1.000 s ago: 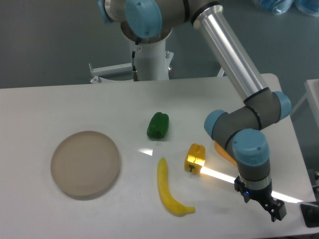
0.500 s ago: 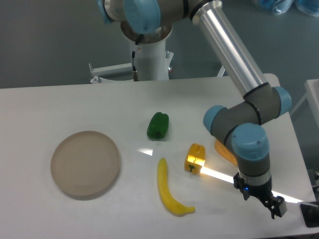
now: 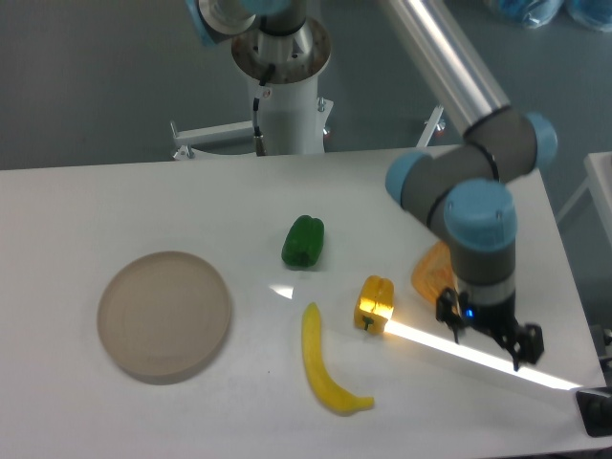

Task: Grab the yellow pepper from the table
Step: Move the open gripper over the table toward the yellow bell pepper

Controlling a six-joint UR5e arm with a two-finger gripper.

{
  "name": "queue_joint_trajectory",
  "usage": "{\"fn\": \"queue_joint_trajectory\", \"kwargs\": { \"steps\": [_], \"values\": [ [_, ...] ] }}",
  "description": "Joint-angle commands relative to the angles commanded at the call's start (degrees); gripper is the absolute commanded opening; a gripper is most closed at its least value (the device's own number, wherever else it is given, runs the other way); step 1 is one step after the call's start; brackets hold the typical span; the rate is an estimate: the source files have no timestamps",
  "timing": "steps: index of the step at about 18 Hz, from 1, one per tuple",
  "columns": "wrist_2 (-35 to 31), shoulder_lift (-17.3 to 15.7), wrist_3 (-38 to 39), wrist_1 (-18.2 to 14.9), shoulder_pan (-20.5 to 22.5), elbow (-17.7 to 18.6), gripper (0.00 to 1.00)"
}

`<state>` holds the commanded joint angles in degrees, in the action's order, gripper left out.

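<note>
1. The yellow pepper [image 3: 375, 302], small, blocky and glossy yellow-orange with lobed sides, is sitting untouched right of the tabletop's centre.
2. The table [image 3: 143, 206], white and smooth, is bearing it and catching a bright streak of light.

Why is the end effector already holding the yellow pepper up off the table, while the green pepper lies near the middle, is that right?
Not quite. In the camera view the yellow pepper rests on the table, not held. The end effector hangs to its right, holding nothing. The green pepper does lie near the middle.
</note>
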<state>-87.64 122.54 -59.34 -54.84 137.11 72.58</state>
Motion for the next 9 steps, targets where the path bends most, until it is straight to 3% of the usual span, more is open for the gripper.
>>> {"fn": "queue_joint_trajectory", "kwargs": {
  "steps": [5,9],
  "values": [
    [4.8,-6.2,6.5,0.1,0.6,9.5,1.00],
    [4.8,-6.9,11.0,0.3,-0.5,13.5,1.00]
  ]
}}
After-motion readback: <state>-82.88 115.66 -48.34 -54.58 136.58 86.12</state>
